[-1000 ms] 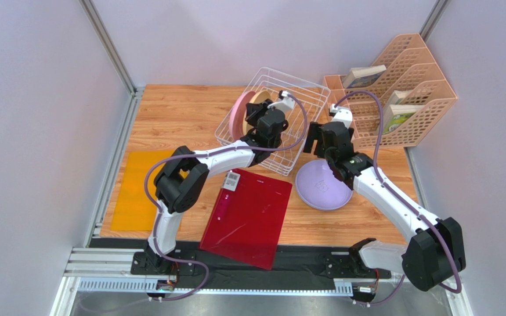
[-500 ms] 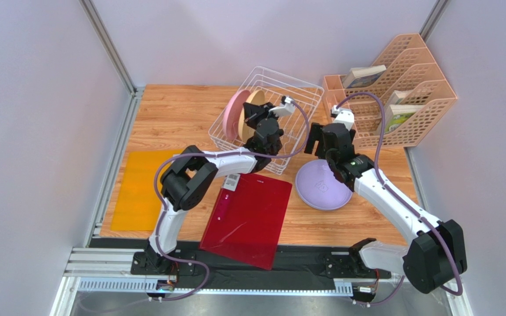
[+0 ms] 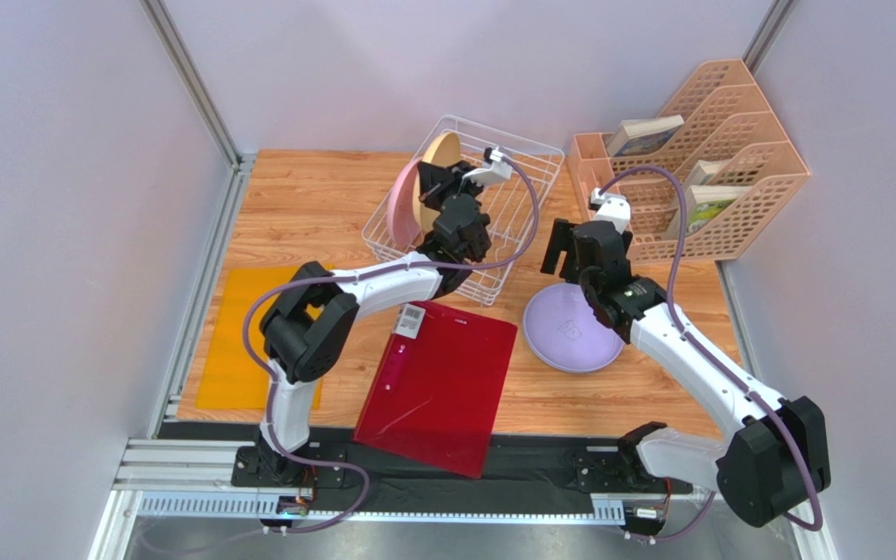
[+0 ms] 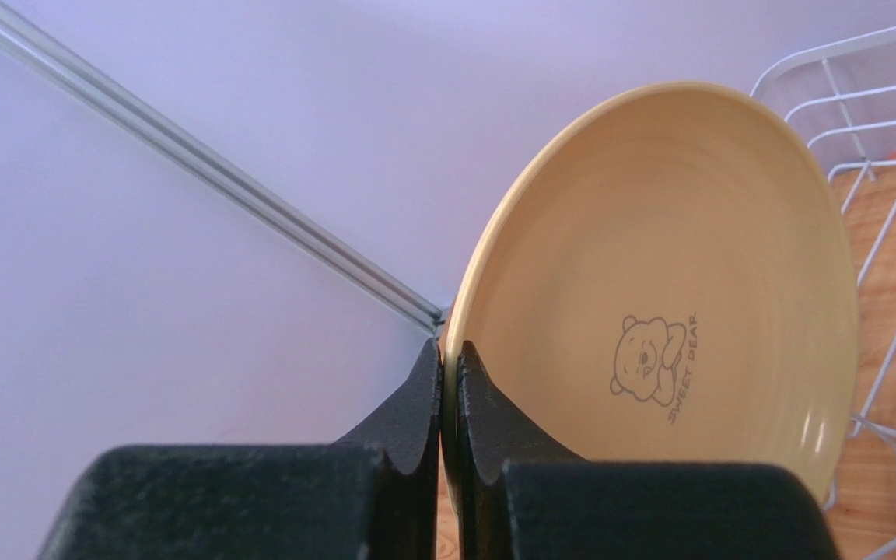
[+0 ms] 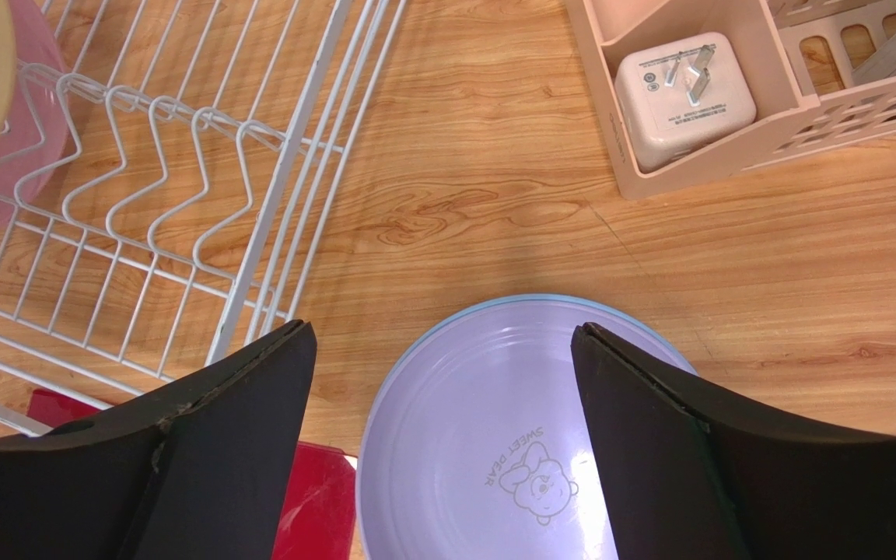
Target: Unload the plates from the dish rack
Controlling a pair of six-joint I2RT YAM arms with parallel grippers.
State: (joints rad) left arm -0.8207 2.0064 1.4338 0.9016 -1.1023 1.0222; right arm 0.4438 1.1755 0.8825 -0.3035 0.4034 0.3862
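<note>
Two plates remain at the dish rack, which has swung left since a moment ago: our left fingers pinch the tan-yellow plate by its rim, lifted higher, while the pink plate leans inside. Our right fingers hang spread over the lilac plate on the bench.

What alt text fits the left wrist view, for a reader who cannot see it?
The left tool is shut on the rim of an upright tan-yellow plate that has a small bear print on its face. White wires of the dish rack show at the right edge.
</note>
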